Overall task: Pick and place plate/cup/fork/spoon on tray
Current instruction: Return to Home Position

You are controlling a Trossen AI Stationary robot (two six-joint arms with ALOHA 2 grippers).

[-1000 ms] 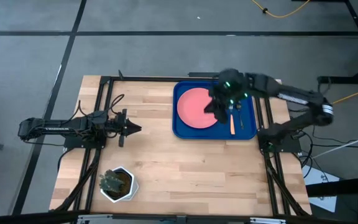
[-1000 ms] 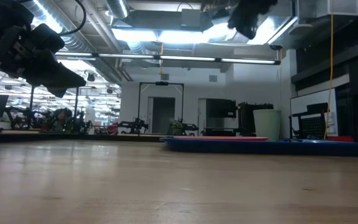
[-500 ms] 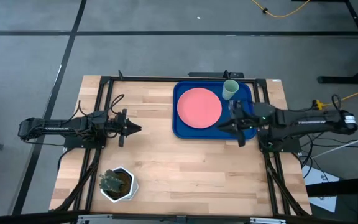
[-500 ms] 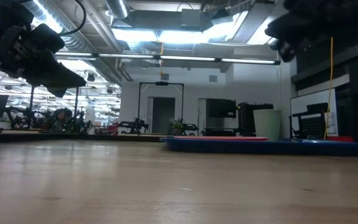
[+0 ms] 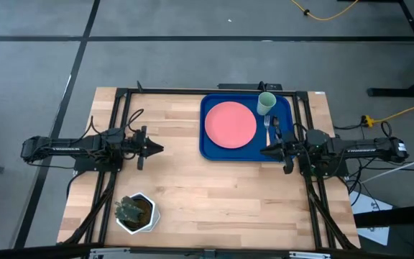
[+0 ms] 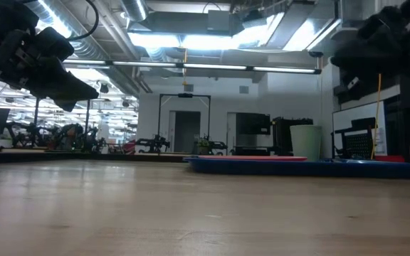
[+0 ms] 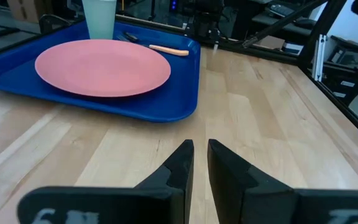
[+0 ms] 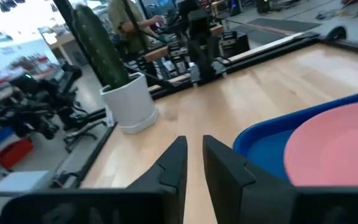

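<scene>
Tray (image 5: 248, 151) deep-blue, rimmed, holding flat coral plate (image 5: 230, 124), left hand (image 5: 158, 149) and right hand (image 5: 264, 151) fingers nearly together, empty

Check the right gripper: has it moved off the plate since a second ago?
Yes. The right gripper has pulled back from over the plate to the tray's near right corner, empty, fingers nearly shut.

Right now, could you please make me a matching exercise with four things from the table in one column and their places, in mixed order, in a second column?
Things:
1. plate
2. cup
3. fork
4. white pot

Places:
A. near table corner on the left arm's side, off the tray
B. far corner of the tray
C. left part of the tray, lying flat
D. on the tray, between the plate and the right gripper

Pairs: 1-C, 2-B, 3-D, 4-A
</scene>
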